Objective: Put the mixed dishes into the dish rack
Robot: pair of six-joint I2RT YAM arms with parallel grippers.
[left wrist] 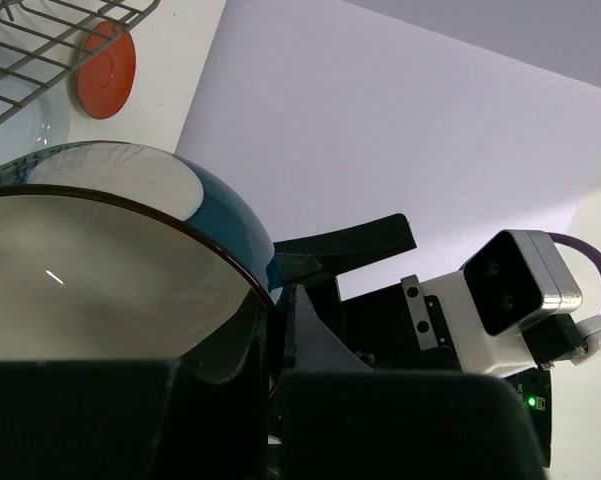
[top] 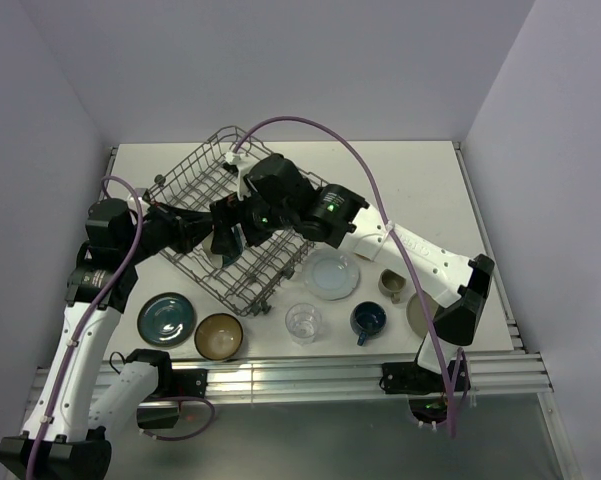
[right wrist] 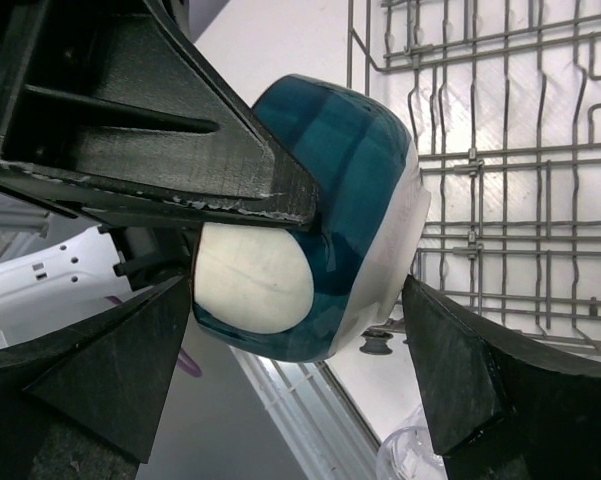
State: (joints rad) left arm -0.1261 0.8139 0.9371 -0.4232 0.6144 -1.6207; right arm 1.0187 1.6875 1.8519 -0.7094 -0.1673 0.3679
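A teal bowl with pale patches (right wrist: pixel 350 170) hangs over the grey wire dish rack (top: pixel 195 185). My left gripper (left wrist: pixel 273 325) is shut on the bowl's rim (left wrist: pixel 130 290), one finger inside and one outside. My right gripper (right wrist: pixel 298 292) is open, with a finger (right wrist: pixel 110 370) on each side of the same bowl and a small gap showing at both. In the top view both grippers meet at the bowl (top: pixel 230 240). A red-orange plate (left wrist: pixel 107 68) lies beside the rack.
Along the table's front stand a teal plate (top: pixel 166 318), a gold-brown bowl (top: pixel 219 336), a clear glass (top: pixel 303 322) and a blue cup (top: pixel 367 320). A pale plate (top: pixel 331 274) and a beige cup (top: pixel 391 285) lie right of the rack.
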